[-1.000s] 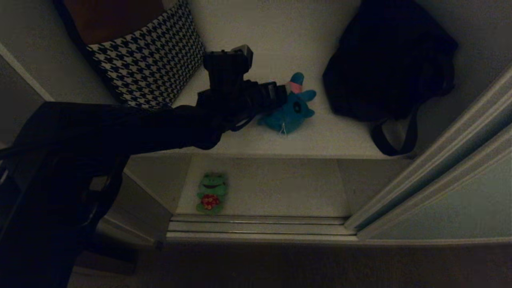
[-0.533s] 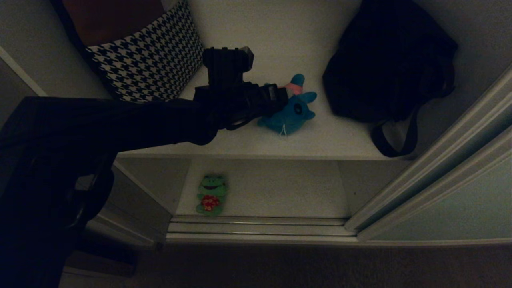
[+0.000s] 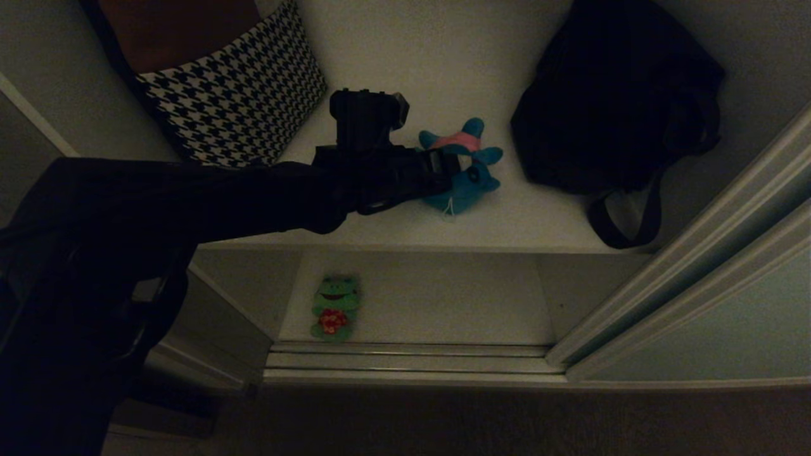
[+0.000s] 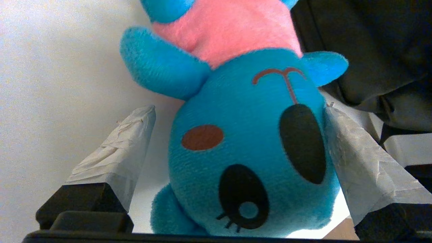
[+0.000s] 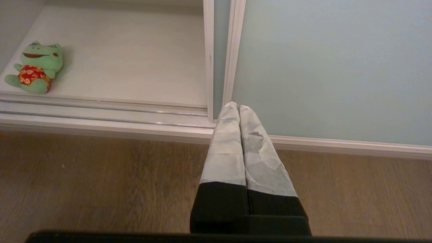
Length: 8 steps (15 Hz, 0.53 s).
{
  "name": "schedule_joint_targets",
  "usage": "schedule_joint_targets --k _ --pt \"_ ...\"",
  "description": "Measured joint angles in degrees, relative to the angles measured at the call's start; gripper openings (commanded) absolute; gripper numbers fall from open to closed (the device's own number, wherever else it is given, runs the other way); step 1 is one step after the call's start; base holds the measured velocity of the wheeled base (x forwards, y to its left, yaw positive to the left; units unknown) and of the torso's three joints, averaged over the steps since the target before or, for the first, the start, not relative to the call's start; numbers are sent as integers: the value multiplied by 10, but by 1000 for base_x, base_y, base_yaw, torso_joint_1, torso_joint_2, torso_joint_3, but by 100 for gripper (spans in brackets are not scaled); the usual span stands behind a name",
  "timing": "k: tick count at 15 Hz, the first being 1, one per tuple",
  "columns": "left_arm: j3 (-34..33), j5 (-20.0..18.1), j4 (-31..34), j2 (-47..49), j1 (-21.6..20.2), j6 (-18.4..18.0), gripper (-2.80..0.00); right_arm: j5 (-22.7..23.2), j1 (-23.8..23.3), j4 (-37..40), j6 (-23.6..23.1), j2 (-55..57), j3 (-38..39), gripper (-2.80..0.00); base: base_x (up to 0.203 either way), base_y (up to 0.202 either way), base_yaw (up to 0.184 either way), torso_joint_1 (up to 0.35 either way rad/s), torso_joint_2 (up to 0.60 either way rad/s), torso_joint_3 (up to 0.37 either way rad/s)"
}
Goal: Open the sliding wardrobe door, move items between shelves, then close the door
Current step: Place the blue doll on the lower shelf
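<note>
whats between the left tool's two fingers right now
The blue plush: its head sits between the open left tool's taped fingers, seen in the left wrist view. The head view shows it on the upper shelf.

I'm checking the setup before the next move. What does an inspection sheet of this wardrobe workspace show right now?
Surface: upper shelf and lower shelf, both white.
Job's things: blue plush on the upper shelf, lying between the open fingers of the left hand; green frog plush on the lower shelf; sliding door slid open to the right.
Clutter: houndstooth cushion and black bag on the upper shelf.
Grippers: left hand open, not yet closed on the plush; right hand shut, low near the door's foot.
Cables: nothing seen.
Surroundings: wooden floor.
</note>
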State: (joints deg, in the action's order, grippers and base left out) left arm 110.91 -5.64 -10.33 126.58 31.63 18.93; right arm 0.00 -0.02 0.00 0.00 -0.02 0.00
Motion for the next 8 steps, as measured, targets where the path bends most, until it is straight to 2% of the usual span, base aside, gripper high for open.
schedule_joint_targets --k 3,4,8 --pt "0 -14 -1 5 0 0 0 0 0 0 0 0 0 -280 0 0 0 0 0 0" --pt "1 -15 -2 6 0 -1 -280 0 0 0 0 0 0 -280 0 0 0 0 0 0" --pt "1 -25 -5 8 0 0 -280 0 0 0 0 0 0 -280 0 0 0 0 0 0"
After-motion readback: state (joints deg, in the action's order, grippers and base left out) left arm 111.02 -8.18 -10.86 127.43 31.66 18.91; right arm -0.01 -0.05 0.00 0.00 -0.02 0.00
